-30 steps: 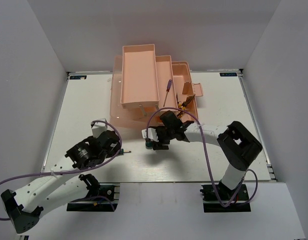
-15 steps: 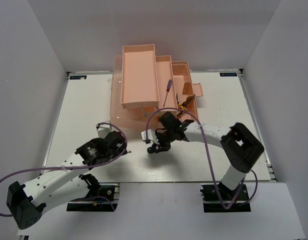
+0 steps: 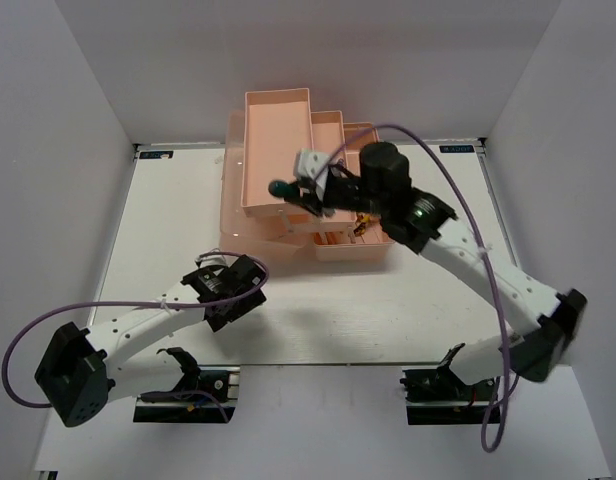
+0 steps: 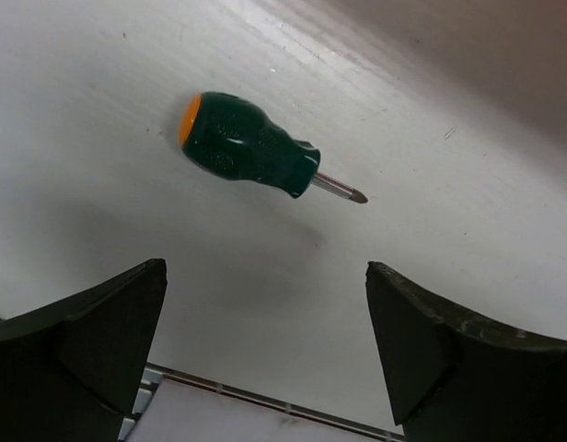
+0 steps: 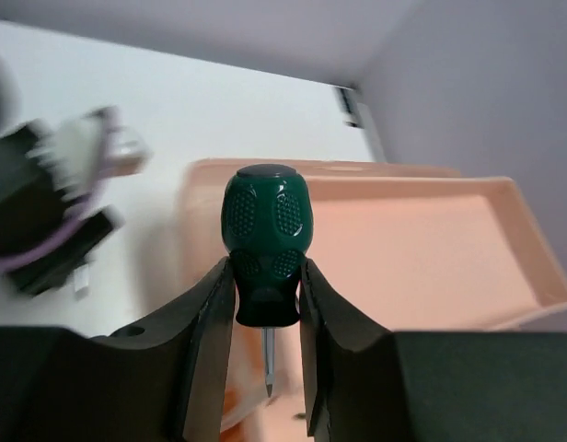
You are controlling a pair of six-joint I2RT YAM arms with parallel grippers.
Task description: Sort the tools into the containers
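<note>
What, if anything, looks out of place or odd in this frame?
Nothing looks damaged or spilled. One green screwdriver lies loose on the table below the open left gripper, not yet sorted; the right gripper grips the second green screwdriver above the pink toolbox.

White table [image 3: 168, 200] with a thin dark edge, plain white back wall [image 3: 388, 60], pale grey side walls [image 3: 48, 150] closing in at left and right, small blue-labelled markers [image 3: 156, 154] at the table's far corners, soft even light, faint shadows.
</note>
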